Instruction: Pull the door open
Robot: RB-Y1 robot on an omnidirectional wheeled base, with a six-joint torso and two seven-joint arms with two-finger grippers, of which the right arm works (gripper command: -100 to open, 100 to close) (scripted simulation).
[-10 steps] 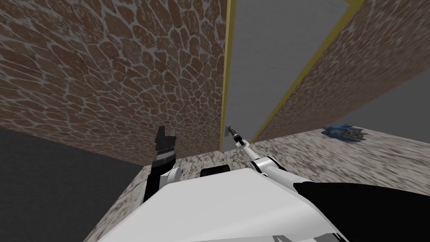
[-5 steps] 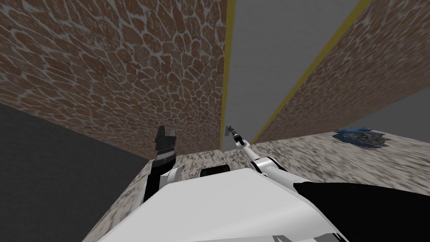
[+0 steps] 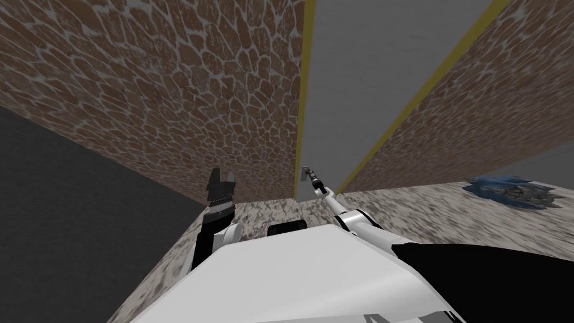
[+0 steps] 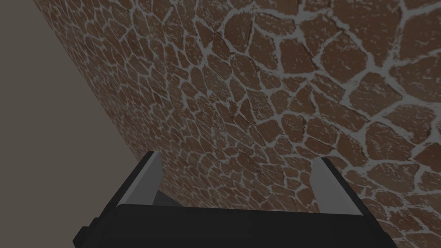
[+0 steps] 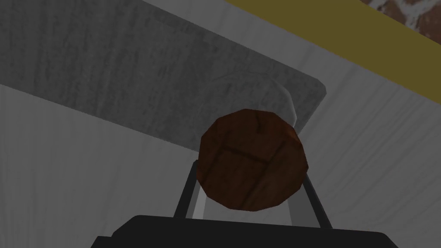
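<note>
Door (image 3: 359, 84): a grey panel is set in a yellow frame (image 3: 303, 84) within the stone wall (image 3: 168, 84), straight ahead.
Knob (image 5: 252, 159): brown and round, mounted on a grey plate (image 5: 129, 77) (near the frame's edge).
Right gripper (image 5: 250, 178): seemingly pinched on the knob's sides.
Left gripper (image 4: 237, 158): spread, raised before the wall.

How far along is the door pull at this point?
Done: reach and grasp; the right claw is shut on the brown knob. In hand: the pull, though the grey door shows no gap at its yellow frame. Remaining: swinging it open. The left claw hangs open facing the stone wall.
</note>
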